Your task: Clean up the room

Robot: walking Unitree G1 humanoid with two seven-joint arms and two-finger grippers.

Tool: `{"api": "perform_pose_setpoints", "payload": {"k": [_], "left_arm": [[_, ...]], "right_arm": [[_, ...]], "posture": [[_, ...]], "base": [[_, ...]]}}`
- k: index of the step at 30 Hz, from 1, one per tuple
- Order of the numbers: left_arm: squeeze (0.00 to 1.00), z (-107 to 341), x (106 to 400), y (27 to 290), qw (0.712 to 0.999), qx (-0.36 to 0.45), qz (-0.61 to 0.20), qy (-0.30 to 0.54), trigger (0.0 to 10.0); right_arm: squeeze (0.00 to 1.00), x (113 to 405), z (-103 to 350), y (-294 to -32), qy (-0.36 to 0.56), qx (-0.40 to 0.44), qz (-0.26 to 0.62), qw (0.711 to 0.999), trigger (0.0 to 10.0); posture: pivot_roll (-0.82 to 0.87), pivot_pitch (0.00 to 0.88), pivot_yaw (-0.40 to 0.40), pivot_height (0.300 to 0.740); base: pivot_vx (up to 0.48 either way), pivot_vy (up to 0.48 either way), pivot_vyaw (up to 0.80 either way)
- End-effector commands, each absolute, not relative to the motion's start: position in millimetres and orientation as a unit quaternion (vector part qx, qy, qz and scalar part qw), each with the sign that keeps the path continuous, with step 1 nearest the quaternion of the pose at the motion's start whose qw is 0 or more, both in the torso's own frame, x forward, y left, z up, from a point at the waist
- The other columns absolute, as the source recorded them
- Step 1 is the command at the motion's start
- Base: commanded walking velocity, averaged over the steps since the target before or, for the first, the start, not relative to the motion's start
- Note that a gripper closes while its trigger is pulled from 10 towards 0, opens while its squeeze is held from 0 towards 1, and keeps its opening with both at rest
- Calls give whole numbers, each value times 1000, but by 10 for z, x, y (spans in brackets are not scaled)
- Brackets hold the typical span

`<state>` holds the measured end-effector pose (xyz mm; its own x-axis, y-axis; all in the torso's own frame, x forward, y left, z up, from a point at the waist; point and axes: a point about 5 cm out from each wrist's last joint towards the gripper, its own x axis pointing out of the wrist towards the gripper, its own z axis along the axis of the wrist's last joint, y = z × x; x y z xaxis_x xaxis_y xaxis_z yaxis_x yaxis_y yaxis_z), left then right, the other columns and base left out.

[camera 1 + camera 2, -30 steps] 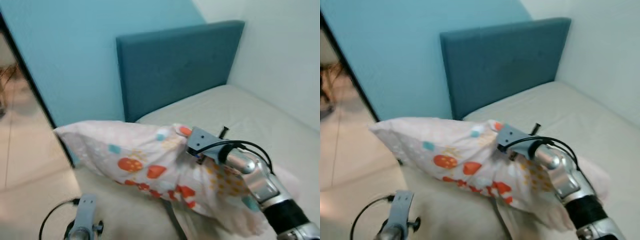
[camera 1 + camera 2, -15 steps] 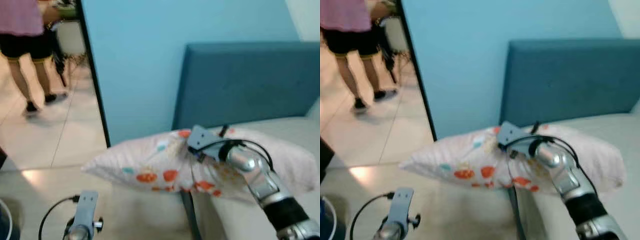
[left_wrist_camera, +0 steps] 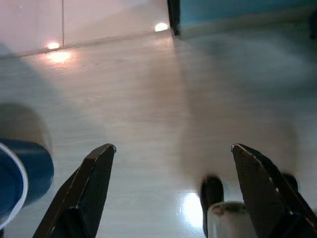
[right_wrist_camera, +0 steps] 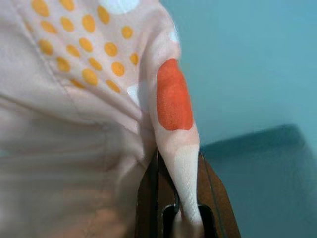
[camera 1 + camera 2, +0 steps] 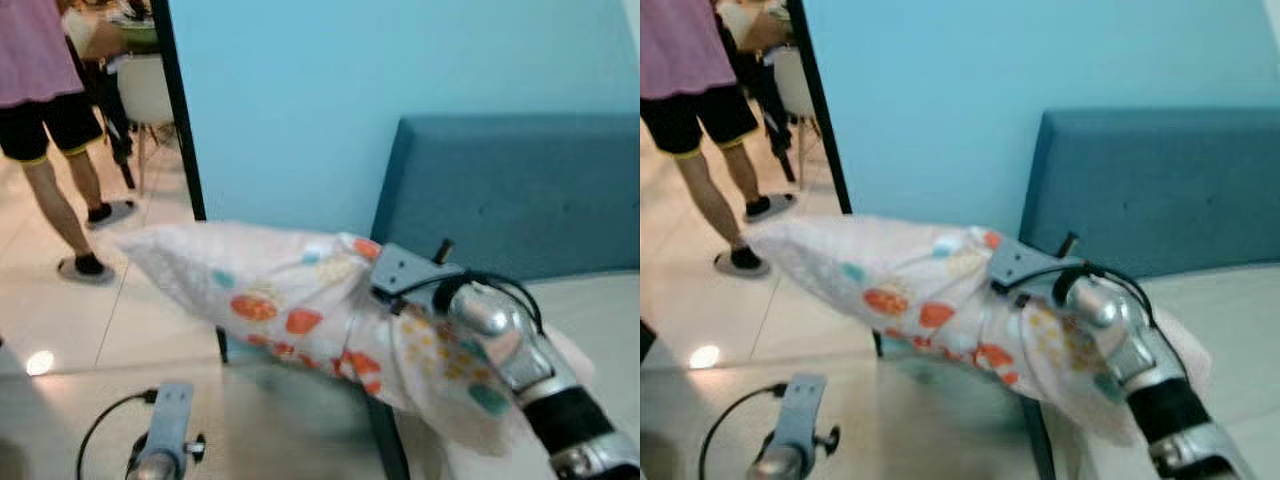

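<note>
In front of the blue padded headboard (image 5: 520, 190), the right gripper (image 4: 178, 208) pinches a pale pillow with orange and teal spots (image 5: 290, 300), held up off the bed. Left gripper (image 3: 173, 193) hangs over the floor, fingers spread wide.

Two head views, side by side, looking forward and slightly down from above the arms; both sharing the blue wall (image 5: 290, 100), the teal headboard (image 5: 510, 190), the patterned pillow (image 5: 290, 300) held up close in front, and a person's legs (image 5: 700, 170) on the tiled floor beyond the doorway on the left. Left wrist view looking obliquely down between its own spread black fingers (image 3: 89, 183) at the pale floor (image 3: 148, 99), fairly near. Right wrist view pressed very close along pinched fingers (image 4: 153, 198) into pillow fabric, facing the blue wall behind.
</note>
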<state>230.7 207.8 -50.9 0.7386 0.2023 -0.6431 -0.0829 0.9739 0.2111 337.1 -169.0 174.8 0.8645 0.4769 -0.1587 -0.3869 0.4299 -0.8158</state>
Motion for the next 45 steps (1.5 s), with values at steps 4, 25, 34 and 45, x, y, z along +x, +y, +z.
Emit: {"api": "perform_pose_setpoints", "payload": {"k": [4, 25, 34, 45], "left_arm": [[0, -550, 2258, 2064, 924, 80, 74, 367, 10000], [0, -534, 2277, 2074, 926, 65, 90, 361, 10000], [0, -512, 2302, 2103, 927, 67, 95, 357, 10000], [0, -512, 2304, 2092, 928, 65, 93, 356, 10000]], "right_arm": [[0, 3397, 1941, -1730, -85, -487, 237, 836, 10000], [0, 3477, 1999, -1957, -78, -581, 209, 783, 10000], [0, 3493, 1945, -1947, -87, -600, 212, 767, 10000], [0, 3556, 1850, -2129, -64, -653, 188, 731, 10000]], "posture": [[-15, 0, -67, 740], [-12, 0, -73, 740], [-16, 0, -74, 740], [-17, 0, -77, 740]], "base": [[0, 0, 0], [0, -305, 0], [0, 0, 0], [0, 0, 0]]}}
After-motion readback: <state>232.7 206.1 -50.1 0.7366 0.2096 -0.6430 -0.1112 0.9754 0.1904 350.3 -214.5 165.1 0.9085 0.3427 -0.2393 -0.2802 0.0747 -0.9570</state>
